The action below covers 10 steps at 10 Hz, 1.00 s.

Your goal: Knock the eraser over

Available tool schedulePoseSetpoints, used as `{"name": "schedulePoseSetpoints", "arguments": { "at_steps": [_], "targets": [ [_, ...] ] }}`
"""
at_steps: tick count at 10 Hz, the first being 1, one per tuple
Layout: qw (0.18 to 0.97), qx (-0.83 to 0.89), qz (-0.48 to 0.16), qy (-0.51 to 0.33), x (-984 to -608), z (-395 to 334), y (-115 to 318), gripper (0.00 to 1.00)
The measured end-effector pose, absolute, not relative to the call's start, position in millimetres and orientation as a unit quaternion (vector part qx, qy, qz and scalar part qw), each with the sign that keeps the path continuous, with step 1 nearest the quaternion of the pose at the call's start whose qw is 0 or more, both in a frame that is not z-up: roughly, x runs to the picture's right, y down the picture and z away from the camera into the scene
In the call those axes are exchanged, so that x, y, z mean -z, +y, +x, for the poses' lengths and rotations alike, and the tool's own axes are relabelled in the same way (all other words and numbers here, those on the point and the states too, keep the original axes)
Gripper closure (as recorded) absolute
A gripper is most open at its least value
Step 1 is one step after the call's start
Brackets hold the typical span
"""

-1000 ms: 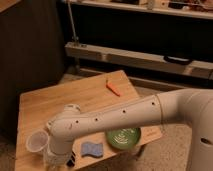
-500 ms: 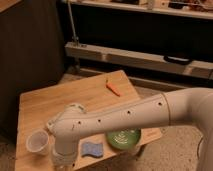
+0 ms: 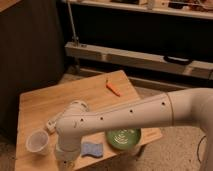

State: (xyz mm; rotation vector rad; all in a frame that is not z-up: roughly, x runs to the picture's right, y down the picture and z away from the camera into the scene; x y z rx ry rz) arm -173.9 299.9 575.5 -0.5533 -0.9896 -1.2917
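Note:
The black eraser does not show; it may be hidden behind my arm. My white arm reaches from the right across the wooden table (image 3: pixel 85 97) to its front left part. The gripper (image 3: pixel 65 158) points down at the table's front edge, between the clear plastic cup (image 3: pixel 37 142) on its left and the light-blue sponge (image 3: pixel 91 149) on its right. The wrist hides most of it.
A green bowl (image 3: pixel 122 138) stands at the front right of the table. A small orange object (image 3: pixel 113 88) lies near the back right edge. A white tube-like object (image 3: pixel 53 123) pokes out left of my wrist. Dark shelving stands behind the table.
My wrist has shifted slightly to the right. The cup, sponge and bowl have not moved.

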Motion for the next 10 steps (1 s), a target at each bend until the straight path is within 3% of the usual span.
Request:
{"name": "schedulePoseSetpoints", "arguments": {
  "at_steps": [5,10],
  "targets": [
    [0.656,0.561,-0.246,-0.441,-588,-178,293,1.00],
    [0.699,0.564,-0.217,-0.381,-639,-150,221,1.00]
  ]
}}
